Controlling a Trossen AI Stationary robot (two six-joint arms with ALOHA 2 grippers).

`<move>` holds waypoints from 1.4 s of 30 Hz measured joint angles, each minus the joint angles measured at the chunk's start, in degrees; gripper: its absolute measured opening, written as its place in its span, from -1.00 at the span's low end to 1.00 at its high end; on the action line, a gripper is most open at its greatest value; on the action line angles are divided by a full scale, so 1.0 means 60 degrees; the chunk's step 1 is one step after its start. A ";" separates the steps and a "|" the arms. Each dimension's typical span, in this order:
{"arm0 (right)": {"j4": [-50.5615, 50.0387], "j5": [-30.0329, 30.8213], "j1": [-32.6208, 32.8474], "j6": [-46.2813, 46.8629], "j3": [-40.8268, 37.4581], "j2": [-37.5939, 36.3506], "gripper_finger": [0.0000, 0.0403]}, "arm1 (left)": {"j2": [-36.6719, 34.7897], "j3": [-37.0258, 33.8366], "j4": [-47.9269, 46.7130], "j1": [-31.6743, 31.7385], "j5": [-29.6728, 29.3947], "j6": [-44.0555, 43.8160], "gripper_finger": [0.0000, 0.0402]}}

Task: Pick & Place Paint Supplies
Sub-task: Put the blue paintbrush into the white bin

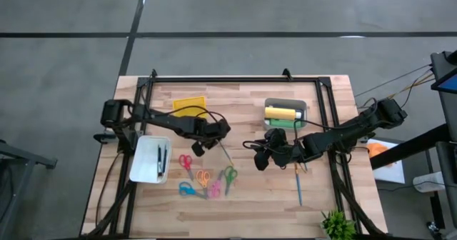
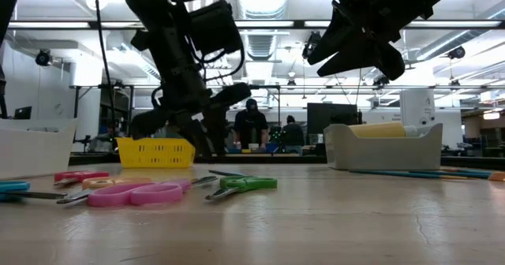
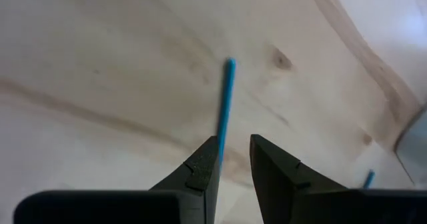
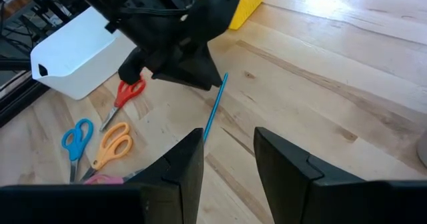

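1. Nearest the counter's [image 1: 321, 90] front edge, a blue brush [image 1: 298, 186] lies loose, not yet placed; coloured scissors [image 1: 206, 179] lie further left.
2. Mid-counter, the left end effector [image 1: 211, 135] is part open over a teal brush [image 4: 215, 108] lying on the table; the right end effector [image 1: 265, 154] hovers nearby, fingers spread, empty.
3. Farther back, the grey bin [image 1: 285, 103] already holds a yellow bottle [image 1: 281, 113] and a green bottle [image 1: 283, 123]. I'd judge the bottles sorted, brushes remaining.
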 joint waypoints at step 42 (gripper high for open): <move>0.0004 0.0000 0.0000 -0.0008 0.0000 0.0000 -0.35 | 0.0588 0.0018 -0.0287 0.0291 0.0879 -0.0255 -0.63</move>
